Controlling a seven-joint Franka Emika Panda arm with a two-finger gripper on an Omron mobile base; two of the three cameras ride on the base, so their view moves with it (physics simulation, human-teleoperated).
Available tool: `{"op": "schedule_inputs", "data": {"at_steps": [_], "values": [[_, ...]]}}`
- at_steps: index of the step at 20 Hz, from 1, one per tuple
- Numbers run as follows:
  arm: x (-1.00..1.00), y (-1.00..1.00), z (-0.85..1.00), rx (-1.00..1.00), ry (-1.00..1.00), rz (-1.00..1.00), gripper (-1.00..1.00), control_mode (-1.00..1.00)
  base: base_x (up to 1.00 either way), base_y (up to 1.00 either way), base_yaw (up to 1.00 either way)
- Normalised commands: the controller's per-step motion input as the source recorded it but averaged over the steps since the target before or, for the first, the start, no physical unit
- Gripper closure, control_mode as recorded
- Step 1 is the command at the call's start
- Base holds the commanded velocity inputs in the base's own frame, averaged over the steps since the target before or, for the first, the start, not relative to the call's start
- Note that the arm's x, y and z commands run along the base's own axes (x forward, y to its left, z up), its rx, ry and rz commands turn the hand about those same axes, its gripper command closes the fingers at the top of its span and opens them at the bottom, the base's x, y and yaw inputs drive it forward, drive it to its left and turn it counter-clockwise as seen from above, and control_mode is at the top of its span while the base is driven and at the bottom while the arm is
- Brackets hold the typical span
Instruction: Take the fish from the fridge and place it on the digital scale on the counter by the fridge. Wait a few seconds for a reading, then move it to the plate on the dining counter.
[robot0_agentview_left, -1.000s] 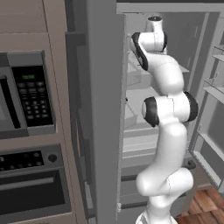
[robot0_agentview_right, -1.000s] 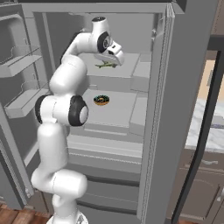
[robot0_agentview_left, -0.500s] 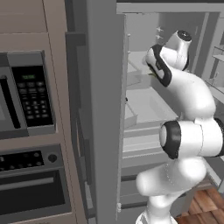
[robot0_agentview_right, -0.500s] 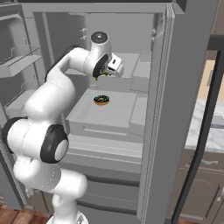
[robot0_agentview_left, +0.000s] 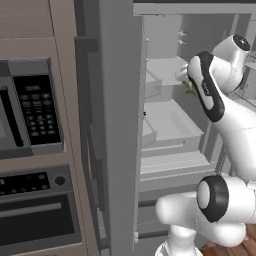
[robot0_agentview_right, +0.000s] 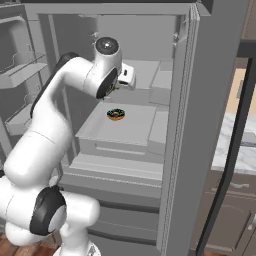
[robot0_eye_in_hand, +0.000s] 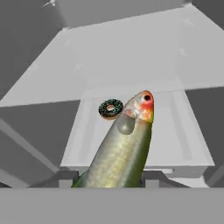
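The fish (robot0_eye_in_hand: 124, 148), olive-green with a reddish head, sits between the part-closed jaws of the tool (robot0_eye_in_hand: 114, 177), lifted clear of the fridge (robot0_agentview_right: 150, 75) shelves, above the lower shelf bearing a small doughnut (robot0_eye_in_hand: 110, 108). Step in hand, as judged: removal from the fridge. The next move calls for drawing the arm out past the door and carrying the fish to the digital scale.
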Motion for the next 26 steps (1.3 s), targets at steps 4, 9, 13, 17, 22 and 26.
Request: {"op": "schedule_inputs", "data": {"at_steps": [4, 9, 13, 17, 22, 26], "values": [[-1.00, 0.00, 0.00, -0.12, 0.03, 0.19, 1.00, -1.00, 0.00, 0.00, 0.00], [-1.00, 0.00, 0.00, -0.12, 0.03, 0.14, 1.00, -1.00, 0.00, 0.00, 0.00], [-1.00, 0.05, 0.00, -0.15, 0.08, 0.10, 1.00, -1.00, 0.00, 0.00, 0.00], [-0.83, 0.06, 0.00, -0.11, 0.08, 0.03, 1.00, -1.00, 0.00, 0.00, 0.00], [-0.71, 0.00, 0.14, -0.08, 0.20, 0.00, 1.00, -1.00, 0.00, 0.00, 0.00], [-0.68, 0.00, 0.25, -0.11, 0.40, 0.00, 1.00, -1.00, 0.00, 0.00, 0.00]]}}
